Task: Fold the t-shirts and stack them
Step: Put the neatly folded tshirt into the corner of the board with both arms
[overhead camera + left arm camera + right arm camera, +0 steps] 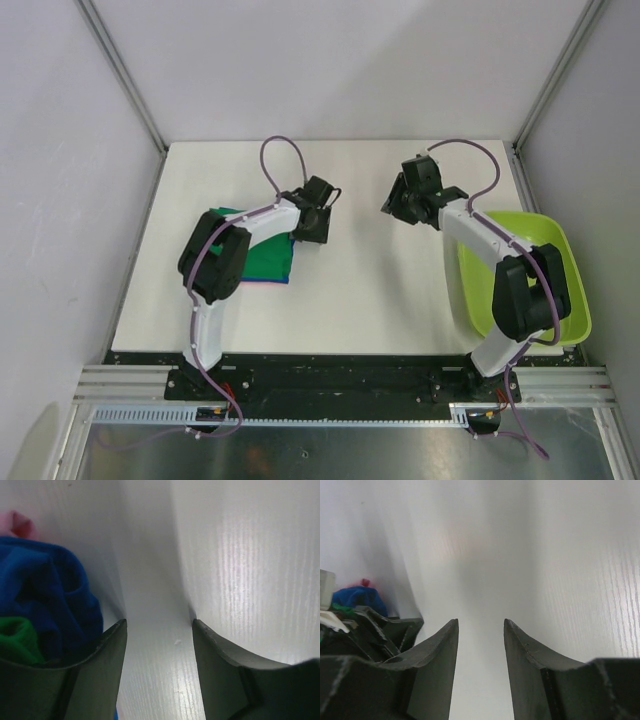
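Green cloth first: the dark green t-shirt (268, 252) sits folded at about 9 o'clock on the white table (380, 300). The royal blue t-shirt (45, 590) is folded beneath it, with a pink bit showing. The left gripper (159, 625) hovers at the pile's 2 o'clock, jaws apart and nothing between them. Same for the right gripper (481, 622), over bare table near 2 o'clock. The lime-green tub (548, 228) sits at 4 o'clock.

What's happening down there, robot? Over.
Left hand open, empty. Right hand open, empty. Green t-shirt folded atop blue t-shirt, beside left hand. Tub off right, nothing blocking.
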